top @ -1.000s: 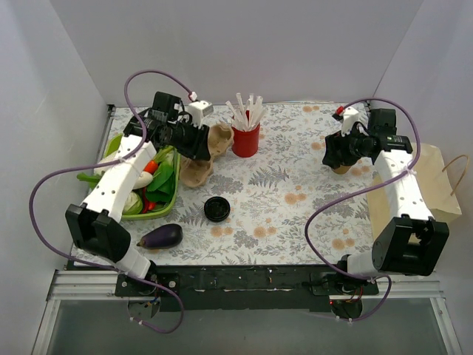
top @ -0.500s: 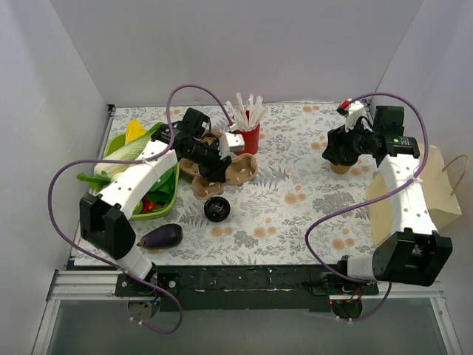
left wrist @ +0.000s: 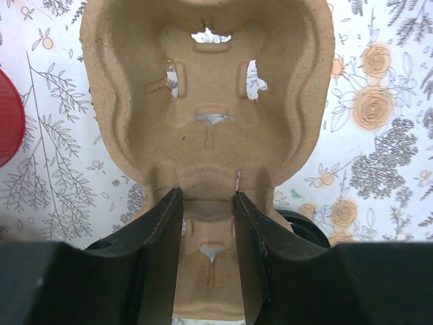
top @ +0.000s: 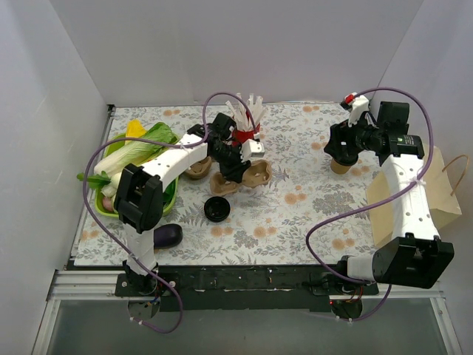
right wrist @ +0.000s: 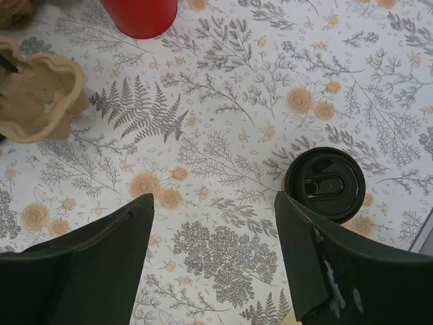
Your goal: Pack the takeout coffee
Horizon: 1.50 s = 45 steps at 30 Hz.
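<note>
The takeout coffee (top: 340, 166) is a tan paper cup with a black lid, standing at the far right of the table. In the right wrist view, the coffee (right wrist: 325, 184) lies just outside the tip of my right finger, not between the fingers. My right gripper (top: 343, 145) (right wrist: 213, 200) hovers above it, open and empty. My left gripper (top: 235, 164) (left wrist: 208, 196) is shut on the middle rib of the beige pulp cup carrier (top: 244, 176) (left wrist: 210, 101), which it holds at the table's middle, in front of the red cup. The carrier also shows in the right wrist view (right wrist: 34, 101).
The red cup of white straws (top: 249, 134) (right wrist: 140, 13) stands behind the carrier. A loose black lid (top: 216, 209) lies in front of it. A green basket of vegetables (top: 171, 194) and an eggplant (top: 167, 235) are at left. A brown paper bag (top: 436, 185) is at the right edge.
My left gripper has carried the cup carrier to the right, from beside the basket to the table's middle. My right gripper has shifted slightly above the coffee.
</note>
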Motion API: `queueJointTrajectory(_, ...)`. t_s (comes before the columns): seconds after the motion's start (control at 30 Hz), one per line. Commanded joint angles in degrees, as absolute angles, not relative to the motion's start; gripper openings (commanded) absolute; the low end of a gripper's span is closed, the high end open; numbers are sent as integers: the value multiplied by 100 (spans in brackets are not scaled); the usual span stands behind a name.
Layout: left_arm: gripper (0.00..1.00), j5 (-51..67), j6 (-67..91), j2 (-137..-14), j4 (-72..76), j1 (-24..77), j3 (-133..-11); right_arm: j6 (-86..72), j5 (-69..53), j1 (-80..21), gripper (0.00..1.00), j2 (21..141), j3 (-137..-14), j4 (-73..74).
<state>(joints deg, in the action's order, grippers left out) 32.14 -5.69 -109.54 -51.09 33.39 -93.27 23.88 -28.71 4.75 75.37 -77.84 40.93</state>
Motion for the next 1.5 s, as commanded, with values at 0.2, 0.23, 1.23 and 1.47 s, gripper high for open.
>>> queueJointTrajectory(0.2, 0, 2751, -774, -11276, -4606, 3401, -9518, 2180, -2971, 457, 80, 7277, -8007, 4131)
queueJointTrajectory(0.23, 0, 2716, -739, -11302, -4545, 3401, -9501, 2171, -2971, 457, 80, 7286, -7989, 4113)
queueJointTrajectory(1.23, 68, 3102, 896, -10846, -4676, 3445, -10037, 3119, 1871, 1370, 77, 6302, -9721, 6231)
queueJointTrajectory(1.47, 68, 3602, 1274, -10644, -4483, 3445, -9914, 3673, 2540, 2222, 74, 6425, -9949, 6521)
